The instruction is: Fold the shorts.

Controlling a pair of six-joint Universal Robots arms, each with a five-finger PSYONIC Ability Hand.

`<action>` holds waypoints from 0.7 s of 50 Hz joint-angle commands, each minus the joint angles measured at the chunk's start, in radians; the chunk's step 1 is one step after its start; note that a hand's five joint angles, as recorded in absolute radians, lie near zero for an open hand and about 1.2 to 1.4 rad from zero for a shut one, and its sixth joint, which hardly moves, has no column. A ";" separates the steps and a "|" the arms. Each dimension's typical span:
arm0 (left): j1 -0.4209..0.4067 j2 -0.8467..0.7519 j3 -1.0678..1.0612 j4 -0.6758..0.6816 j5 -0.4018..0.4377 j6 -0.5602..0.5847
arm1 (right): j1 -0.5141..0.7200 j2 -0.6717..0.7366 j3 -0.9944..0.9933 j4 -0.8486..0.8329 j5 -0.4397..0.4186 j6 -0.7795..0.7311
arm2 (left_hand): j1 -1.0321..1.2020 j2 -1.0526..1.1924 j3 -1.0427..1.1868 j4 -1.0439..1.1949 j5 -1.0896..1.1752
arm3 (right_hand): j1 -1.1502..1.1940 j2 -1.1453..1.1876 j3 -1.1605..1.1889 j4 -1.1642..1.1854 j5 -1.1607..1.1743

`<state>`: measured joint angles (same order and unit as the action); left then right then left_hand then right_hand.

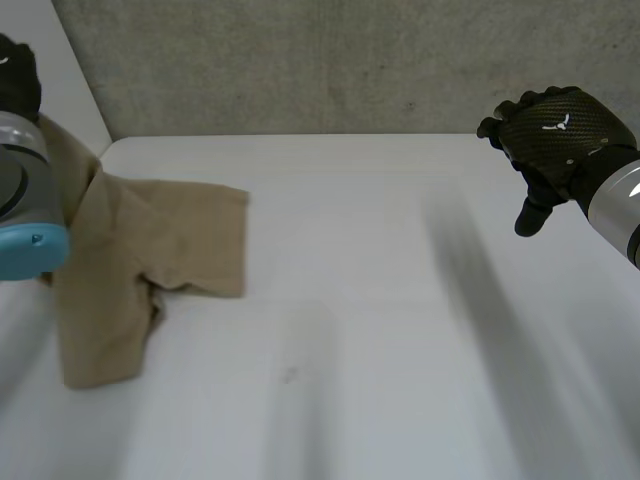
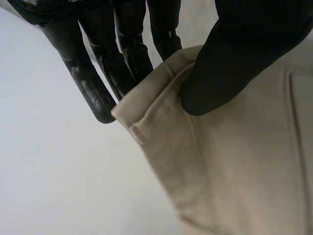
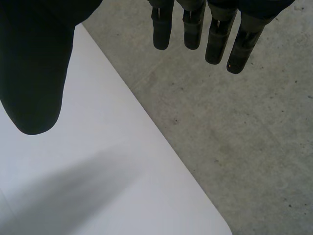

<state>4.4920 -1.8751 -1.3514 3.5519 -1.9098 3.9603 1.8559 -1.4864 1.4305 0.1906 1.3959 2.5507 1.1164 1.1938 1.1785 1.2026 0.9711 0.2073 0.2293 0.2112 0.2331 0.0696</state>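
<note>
Beige shorts (image 1: 130, 270) hang from the raised left arm at the table's left side, their lower part draped on the white table (image 1: 380, 330). My left hand (image 1: 18, 75) is high at the left edge; in its wrist view the thumb (image 2: 230, 63) and fingers (image 2: 98, 73) pinch the shorts' hemmed edge (image 2: 161, 122). My right hand (image 1: 555, 135) hovers above the table's far right corner, well away from the shorts. Its fingers (image 3: 215, 34) are straight, with nothing between them and the thumb (image 3: 34, 78).
A grey concrete floor shows beyond the table. In the right wrist view, the table's rounded corner (image 3: 215, 220) meets a grey concrete floor (image 3: 244, 132).
</note>
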 commanded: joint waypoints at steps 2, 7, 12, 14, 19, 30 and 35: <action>-0.266 0.013 -0.029 -0.005 0.049 -0.217 | 0.000 -0.002 -0.005 -0.002 0.000 0.000 | 0.280 0.202 0.218 0.194 0.251 | -0.033 -0.055 -0.037 -0.059 -0.070; -0.456 -0.076 -0.029 0.002 0.124 -0.309 | -0.006 -0.003 -0.010 -0.002 0.000 0.000 | 0.280 0.202 0.218 0.194 0.251 | -0.033 -0.055 -0.037 -0.059 -0.070; -0.667 -0.283 0.023 0.021 0.163 -0.322 | -0.011 -0.012 -0.013 -0.002 0.003 0.000 | 0.280 0.202 0.218 0.194 0.251 | -0.033 -0.055 -0.037 -0.059 -0.070; -0.715 -0.340 0.038 0.034 0.164 -0.322 | -0.011 -0.015 -0.013 -0.002 0.003 0.000 | 0.280 0.202 0.218 0.194 0.251 | -0.033 -0.055 -0.037 -0.059 -0.070; -0.793 -0.463 0.067 0.073 0.169 -0.320 | -0.010 -0.035 -0.010 -0.003 0.003 0.000 | 0.187 0.110 0.125 0.101 0.158 | -0.033 -0.055 -0.037 -0.059 -0.070; -0.829 -0.371 0.034 0.067 0.190 -0.268 | -0.021 -0.045 -0.021 -0.008 0.002 0.003 | -0.942 -1.019 -1.004 -1.028 -0.971 | -0.033 -0.055 -0.037 -0.059 -0.070; -0.722 -0.190 -0.095 0.039 0.190 -0.279 | -0.020 -0.043 -0.022 -0.017 0.005 0.031 | -0.942 -1.019 -1.004 -1.028 -0.971 | -0.033 -0.055 -0.037 -0.059 -0.070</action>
<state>3.6580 -2.2827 -1.3073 3.6230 -1.7185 3.6841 1.8378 -1.5309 1.4124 0.1832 1.3981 2.5543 0.1979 0.1997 0.2103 0.2023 0.0464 0.2073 0.2293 0.2112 0.2331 0.0696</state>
